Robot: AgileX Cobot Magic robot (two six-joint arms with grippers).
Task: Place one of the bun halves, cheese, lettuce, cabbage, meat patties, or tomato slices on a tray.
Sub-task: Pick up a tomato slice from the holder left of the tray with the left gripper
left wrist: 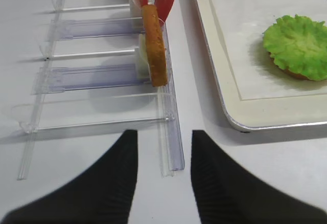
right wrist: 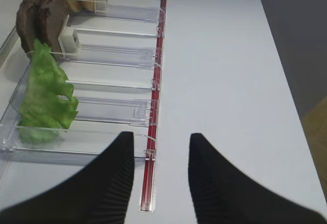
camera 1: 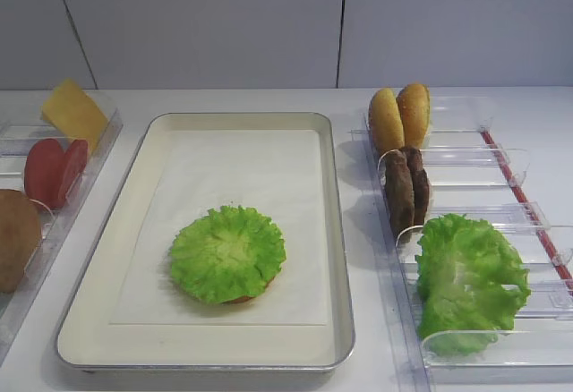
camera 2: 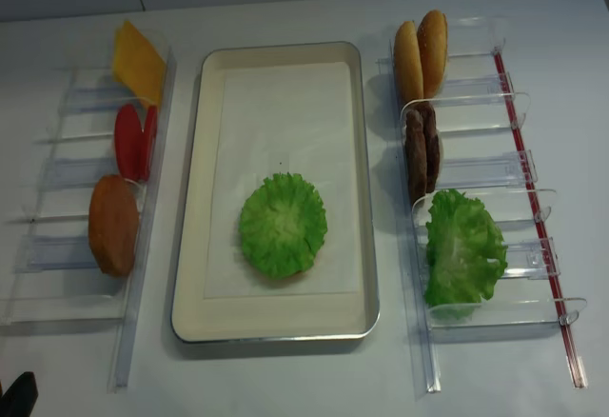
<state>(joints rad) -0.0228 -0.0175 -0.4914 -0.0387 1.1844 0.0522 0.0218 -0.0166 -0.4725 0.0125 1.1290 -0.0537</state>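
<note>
My left gripper [left wrist: 163, 183] hangs with its jaws spread, nothing between them, above the white bench [left wrist: 92, 193] at the near end of the clear bin rack [left wrist: 102, 75]. My right gripper [right wrist: 161, 183] is likewise spread and holds nothing, poised over the red-edged rack [right wrist: 153, 132]. On the tray [camera 1: 333, 222] a flat round lettuce [camera 1: 227, 253] piece lies on something orange-brown that peeks out beneath it. The tomato slices [camera 1: 55, 171] stand upright in the left rack, just behind a brown patty. The cheese [camera 1: 73, 113] leans at the far end.
</note>
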